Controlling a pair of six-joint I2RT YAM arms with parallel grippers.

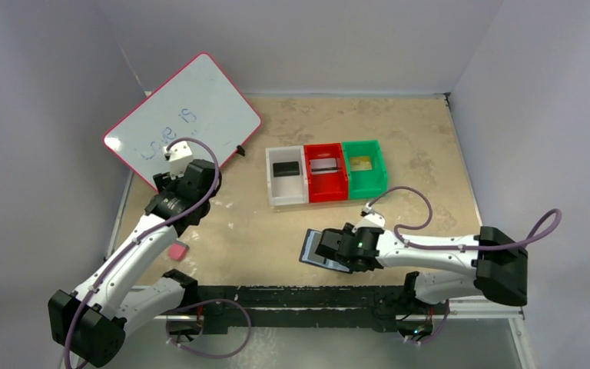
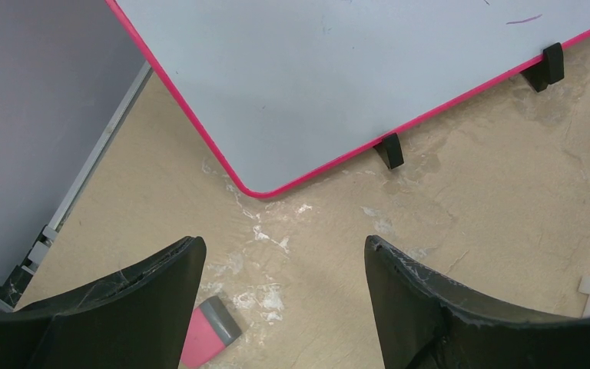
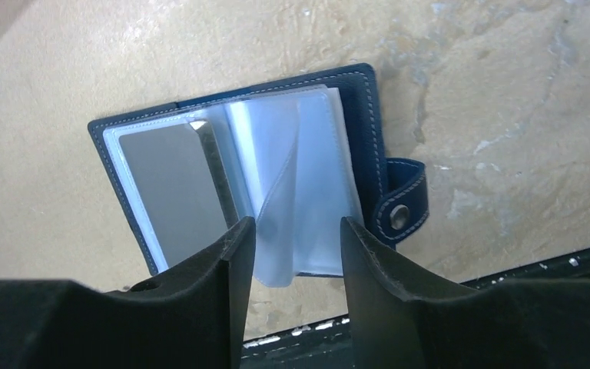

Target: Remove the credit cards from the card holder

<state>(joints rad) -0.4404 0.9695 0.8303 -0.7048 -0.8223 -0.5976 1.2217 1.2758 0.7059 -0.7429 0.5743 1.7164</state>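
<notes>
2 arms reach forward: right pincer point(image 3: 298, 231) part-open over card holder point(image 3: 261, 165); left pincer point(image 2: 284, 254) wide, empty.

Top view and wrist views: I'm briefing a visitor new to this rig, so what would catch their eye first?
Probably the row of three bins, white, red and green, mid-table, each with a card in it. Next, the open navy card holder at the near edge, clear sleeves fanned under the right gripper. Then the pink-rimmed whiteboard propped far left.
</notes>
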